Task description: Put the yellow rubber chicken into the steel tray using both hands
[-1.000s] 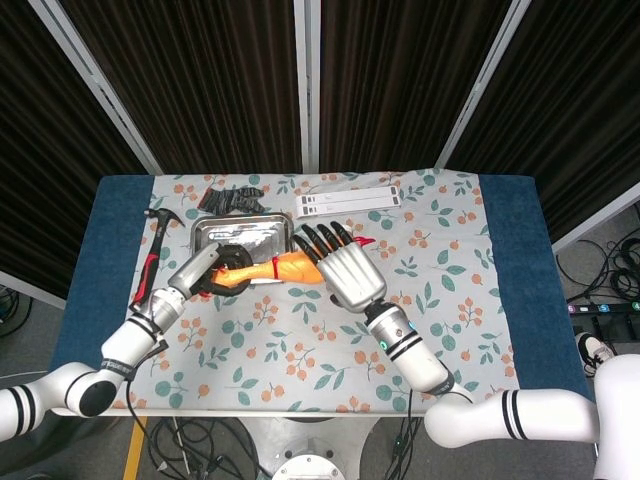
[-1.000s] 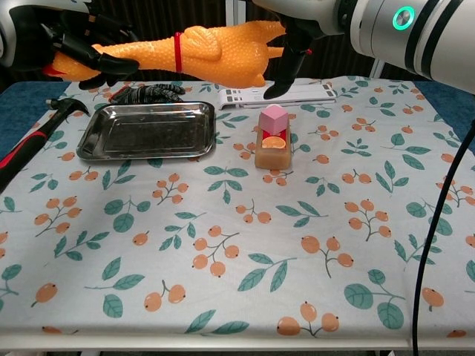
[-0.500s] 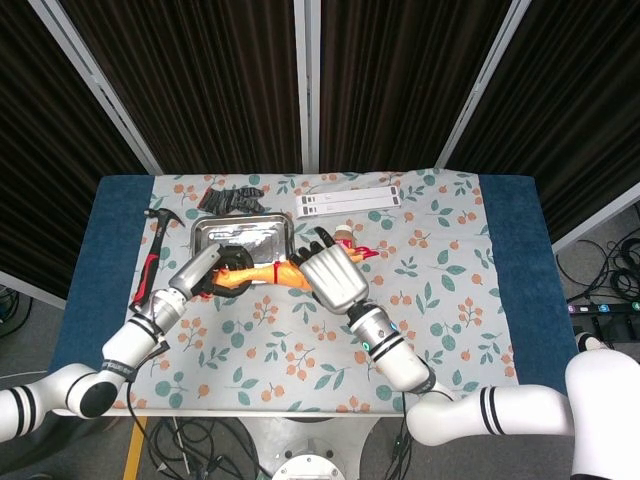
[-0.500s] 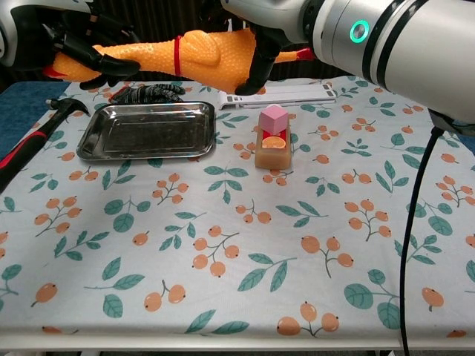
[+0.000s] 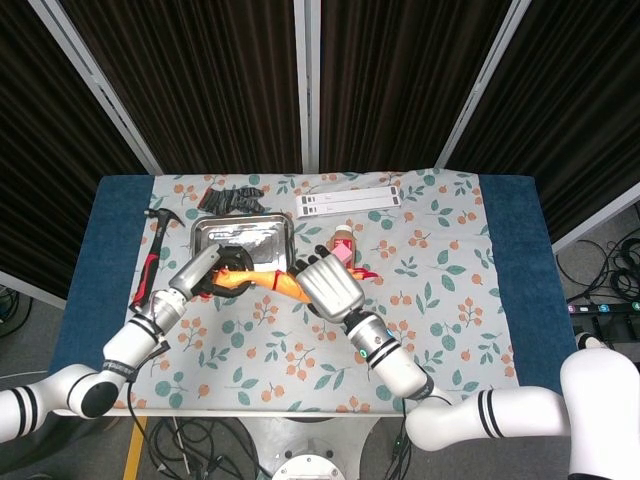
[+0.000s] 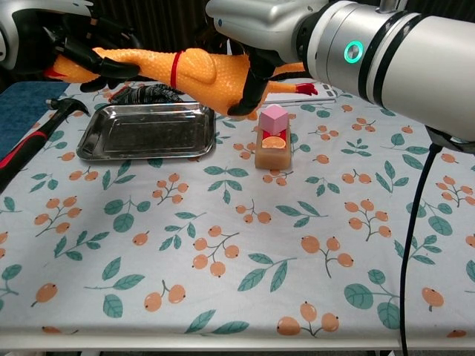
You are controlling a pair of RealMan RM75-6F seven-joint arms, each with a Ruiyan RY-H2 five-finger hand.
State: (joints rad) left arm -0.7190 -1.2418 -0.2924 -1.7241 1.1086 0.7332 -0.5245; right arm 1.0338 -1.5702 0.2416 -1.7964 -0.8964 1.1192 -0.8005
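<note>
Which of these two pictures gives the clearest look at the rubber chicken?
The chest view: the rubber chicken stretches nearly full length between the left hand and right hand. In the head view the right hand covers most of it, leaving only an orange strip.

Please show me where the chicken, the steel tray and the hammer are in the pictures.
chicken (image 6: 200, 72), chest view, on its yellow body just right of the red band.
tray (image 6: 145, 132), chest view, on the bare steel floor.
hammer (image 6: 26, 143), chest view, on the red and black handle.
</note>
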